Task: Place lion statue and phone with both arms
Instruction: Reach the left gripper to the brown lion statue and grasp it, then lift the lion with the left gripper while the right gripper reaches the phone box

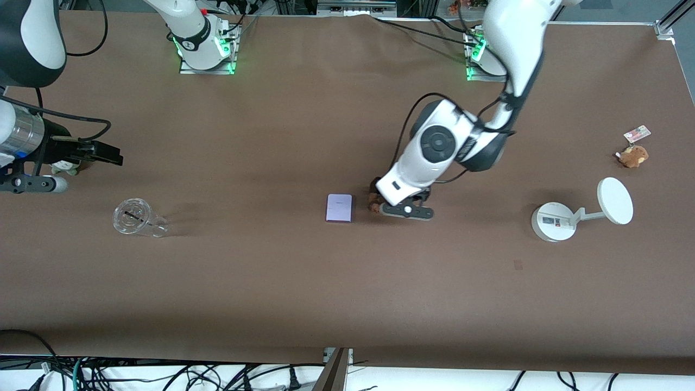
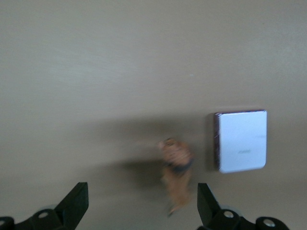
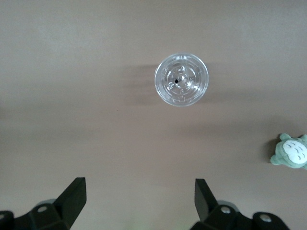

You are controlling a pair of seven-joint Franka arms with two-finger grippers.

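The phone, a flat pale lavender rectangle, lies on the brown table near its middle. It also shows in the left wrist view. The lion statue, small and orange-brown, lies right beside the phone toward the left arm's end, partly hidden by the left hand. In the left wrist view the lion statue lies on the table between my open fingers, closer to one finger. My left gripper hangs low over the lion, open and empty. My right gripper is open and empty, up over the right arm's end of the table.
A clear glass cup lies near the right gripper. A grey-green plush sits beside it. A white round-based stand and a brown plush with a tag are toward the left arm's end.
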